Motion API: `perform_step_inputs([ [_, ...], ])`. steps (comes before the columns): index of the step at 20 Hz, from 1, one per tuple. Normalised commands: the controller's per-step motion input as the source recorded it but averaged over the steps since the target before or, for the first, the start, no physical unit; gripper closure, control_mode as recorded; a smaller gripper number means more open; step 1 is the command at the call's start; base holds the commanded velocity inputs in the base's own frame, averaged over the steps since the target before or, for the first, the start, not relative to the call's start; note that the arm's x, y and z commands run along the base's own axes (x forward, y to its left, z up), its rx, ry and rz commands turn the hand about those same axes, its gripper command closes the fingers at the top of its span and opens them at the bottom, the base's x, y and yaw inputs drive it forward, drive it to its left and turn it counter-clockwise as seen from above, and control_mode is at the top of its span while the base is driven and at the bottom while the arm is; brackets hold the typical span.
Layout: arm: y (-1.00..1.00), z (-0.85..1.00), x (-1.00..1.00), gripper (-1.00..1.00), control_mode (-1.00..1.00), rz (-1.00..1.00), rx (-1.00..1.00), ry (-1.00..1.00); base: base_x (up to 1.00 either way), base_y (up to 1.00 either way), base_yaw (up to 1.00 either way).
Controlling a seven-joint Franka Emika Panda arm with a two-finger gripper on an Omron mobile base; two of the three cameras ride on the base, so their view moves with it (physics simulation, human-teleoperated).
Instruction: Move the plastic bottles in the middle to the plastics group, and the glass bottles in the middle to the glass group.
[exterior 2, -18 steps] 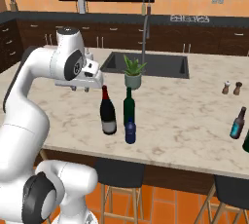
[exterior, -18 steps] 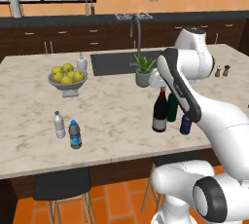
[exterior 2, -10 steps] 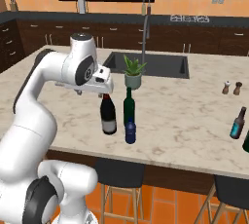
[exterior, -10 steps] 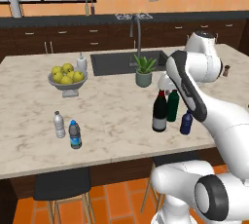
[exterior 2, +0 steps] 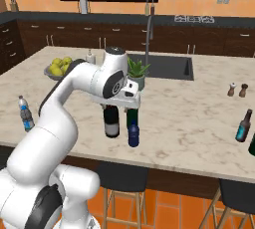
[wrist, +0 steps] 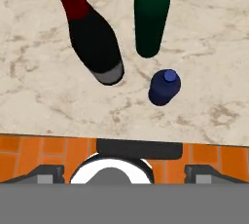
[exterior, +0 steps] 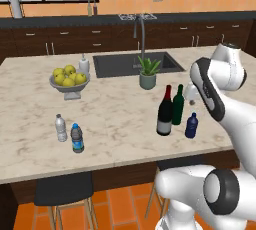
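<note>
Navy-blue plastic bottle (wrist: 164, 87) stands upright on the marble surface (exterior: 115, 109), directly below and slightly ahead of the claw (wrist: 118, 170), whose jaws stand released with nothing between them. Its long axis points straight up at the camera, cap topmost. Just beside it stand the near-black wine bottle (wrist: 92, 43) and the green wine bottle (wrist: 151, 18). Well apart along the surface stand the clear bottle (exterior: 60, 127) and the grey blue-labelled bottle (exterior: 76, 138). A sink (exterior: 134, 64), fruit bowl (exterior: 69, 80) and potted plant (exterior: 148, 72) lie behind.

Marble-look counter (exterior: 115, 119) smooth; green wine bottle (wrist: 151, 16) glossy glass; navy bottle (wrist: 164, 88) matt.
</note>
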Motion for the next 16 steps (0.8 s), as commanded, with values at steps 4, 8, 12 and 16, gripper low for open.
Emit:
perform_step_inputs([
  [4, -0.52, -0.58, 0.01, -1.0, -1.0, 0.0, 0.0, 0.04, 0.0, 0.0, 0.0],
  [8, -0.33, -0.61, 0.22, -1.0, -1.0, 0.0, -0.01, 0.02, 0.0, 0.0, 0.0],
  [12, 0.0, -0.46, 0.56, -1.0, -1.0, 0.0, -0.04, 0.0, 0.0, 0.0, 0.0],
  [16, 0.02, -0.34, 0.52, -1.0, -1.0, 0.0, -0.04, 0.05, 0.0, 0.0, 0.0],
])
